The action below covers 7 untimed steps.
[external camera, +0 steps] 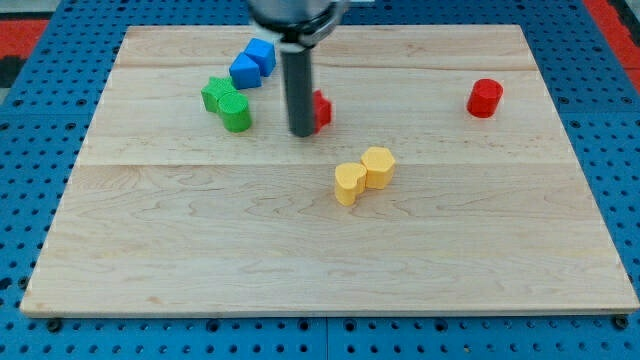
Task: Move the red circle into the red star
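Note:
The red circle [485, 97] stands at the view's upper right of the wooden board. A second red block, the red star [321, 108], sits near the top middle and is mostly hidden behind my rod. My tip [301, 131] rests on the board right at the star's left side, far to the left of the red circle.
Two blue blocks [252, 63] lie at the view's top left of centre. A green star [216, 93] and a green cylinder [237, 114] sit together below them. Two yellow blocks [364, 174] touch each other near the middle. The wooden board [320, 270] is edged by blue pegboard.

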Tool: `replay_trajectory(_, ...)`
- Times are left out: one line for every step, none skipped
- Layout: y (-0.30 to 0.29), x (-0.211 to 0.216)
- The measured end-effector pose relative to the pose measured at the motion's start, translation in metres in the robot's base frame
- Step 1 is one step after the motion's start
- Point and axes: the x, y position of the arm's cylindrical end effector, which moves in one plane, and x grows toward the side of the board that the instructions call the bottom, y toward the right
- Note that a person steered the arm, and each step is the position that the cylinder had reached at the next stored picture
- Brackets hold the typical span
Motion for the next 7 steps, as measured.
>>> replay_trajectory(0.054, -0.010)
replay_trajectory(0.135, 0.007)
replay_trajectory(0.225, 0.012)
replay_trajectory(0.285, -0.003)
replay_trajectory(0.276, -0.024)
replay_trajectory(0.221, -0.027)
replay_trajectory(0.167, -0.050)
